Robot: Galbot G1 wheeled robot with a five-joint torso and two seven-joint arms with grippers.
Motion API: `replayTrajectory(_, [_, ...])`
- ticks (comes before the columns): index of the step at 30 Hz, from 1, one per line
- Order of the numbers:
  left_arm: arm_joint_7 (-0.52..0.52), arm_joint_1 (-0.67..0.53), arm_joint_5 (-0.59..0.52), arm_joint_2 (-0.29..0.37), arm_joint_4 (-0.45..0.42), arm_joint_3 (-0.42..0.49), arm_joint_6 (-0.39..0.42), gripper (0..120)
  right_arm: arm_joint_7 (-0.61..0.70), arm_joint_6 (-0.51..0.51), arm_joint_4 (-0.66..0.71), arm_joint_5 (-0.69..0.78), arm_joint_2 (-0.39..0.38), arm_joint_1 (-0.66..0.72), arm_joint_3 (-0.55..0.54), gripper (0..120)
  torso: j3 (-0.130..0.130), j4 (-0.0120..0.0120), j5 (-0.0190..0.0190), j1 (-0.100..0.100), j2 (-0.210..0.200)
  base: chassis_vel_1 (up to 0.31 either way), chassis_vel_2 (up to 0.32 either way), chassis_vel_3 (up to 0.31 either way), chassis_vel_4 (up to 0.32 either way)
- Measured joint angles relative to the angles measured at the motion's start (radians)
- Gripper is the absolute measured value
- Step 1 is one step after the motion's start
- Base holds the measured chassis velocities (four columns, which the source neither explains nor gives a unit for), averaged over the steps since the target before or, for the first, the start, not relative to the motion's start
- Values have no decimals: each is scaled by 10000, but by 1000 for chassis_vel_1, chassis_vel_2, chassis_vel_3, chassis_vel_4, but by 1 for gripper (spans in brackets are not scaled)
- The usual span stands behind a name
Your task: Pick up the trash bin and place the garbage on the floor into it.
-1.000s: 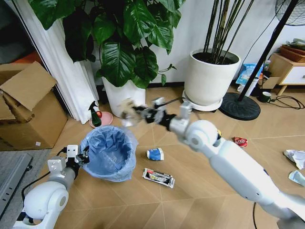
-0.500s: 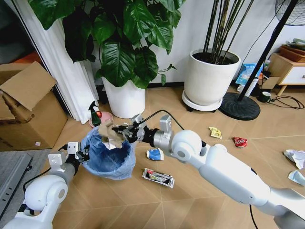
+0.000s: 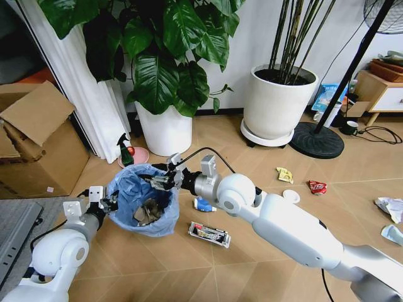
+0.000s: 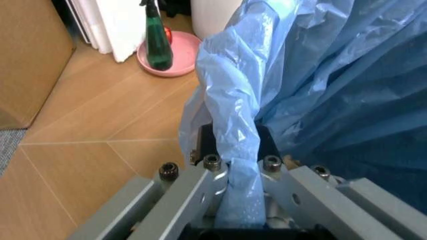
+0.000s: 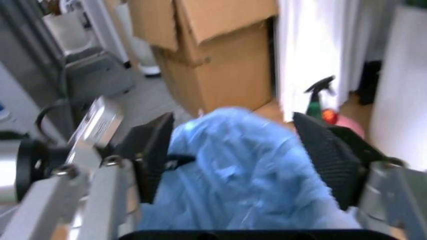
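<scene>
The left pincer sits nearest, its grey metal fingers clenched on a twisted fold of crinkled light-blue plastic at the rim of the small round trash bin, which stands on the floor at the robot's left front. The bin's glossy bag liner billows in soft creases over the rim, and a crumpled brown paper wad lies inside it. The right pincer hangs over the bin's far rim with its black ribbed pads spread apart and nothing between them.

On the light brown chevron wood-look floor, a flattened printed wrapper lies just beside the bin, with a blue-and-white crushed packet a little beyond. Farther toward the right lie a white round lid, a yellow wrapper, a red wrapper and crumpled white tissues.
</scene>
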Motion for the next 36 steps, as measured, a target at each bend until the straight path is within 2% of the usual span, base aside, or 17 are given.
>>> replayTrajectory(2, [14,-3,22,-11,19,-30,-12,0,81,-6,121,99,-242,-13,339,81,0,1,0,0,0,0,0,0,0])
replayTrajectory(3, [14,-3,22,-11,19,-30,-12,0,81,-6,121,99,-242,-13,339,81,0,1,0,0,0,0,0,0,0])
replayTrajectory(5, [29,-18,31,-23,31,-88,-25,0,43,-31,292,204,-727,-124,763,91,0,0,1,0,-1,0,0,0,0])
replayTrajectory(6, [29,-18,31,-23,31,-88,-25,0,43,-31,292,204,-727,-124,763,91,0,0,1,0,-1,0,0,0,0])
replayTrajectory(8, [44,-17,31,-34,32,-164,-43,0,-214,-71,525,273,-1321,-435,1270,98,-1,-2,1,0,-1,0,0,0,0])
replayTrajectory(9, [44,-17,31,-34,32,-164,-43,0,-214,-71,525,273,-1321,-435,1270,98,-1,-2,1,0,-1,0,0,0,0])
replayTrajectory(11, [63,20,30,-45,13,-222,-58,0,-573,-57,739,226,-1932,-1098,1886,100,-1,-2,3,0,-1,0,0,0,0])
replayTrajectory(13, [68,30,30,-46,8,-230,-62,0,-698,-26,773,165,-2099,-1326,2050,100,-1,-2,2,0,-1,0,0,0,0])
replayTrajectory(17, [73,37,30,-51,-26,-253,-80,0,-1391,147,889,-265,-2905,-2815,3008,100,-2,-2,0,-1,-1,0,0,0,0])
replayTrajectory(21, [72,37,30,-52,-41,-252,-97,0,-1659,228,720,-610,-3195,-3906,3505,100,-1,-2,3,-1,-1,0,0,0,0])
replayTrajectory(28, [67,92,30,-58,-128,-251,-108,0,-2152,642,-143,-1902,-3255,-5014,3723,100,-2,-3,2,-1,-1,0,0,0,0])
replayTrajectory(30, [58,152,28,-54,-227,-265,-110,0,-2425,1060,-1253,-2998,-2932,-5244,3441,100,-1,-2,1,-1,-1,0,0,0,0])
replayTrajectory(32, [57,165,26,-52,-246,-267,-111,0,-2458,1120,-1488,-3169,-2854,-5244,3353,100,0,-1,6,-1,-1,0,0,0,0])
replayTrajectory(34, [44,202,26,-50,-308,-270,-116,0,-2578,1454,-2520,-3844,-2489,-5165,2934,100,1,-1,-1,-1,-1,0,0,0,0])
replayTrajectory(36, [41,225,26,-46,-347,-275,-116,0,-2646,1528,-2973,-4118,-2273,-5123,2809,100,0,0,0,-1,-1,0,0,0,0])
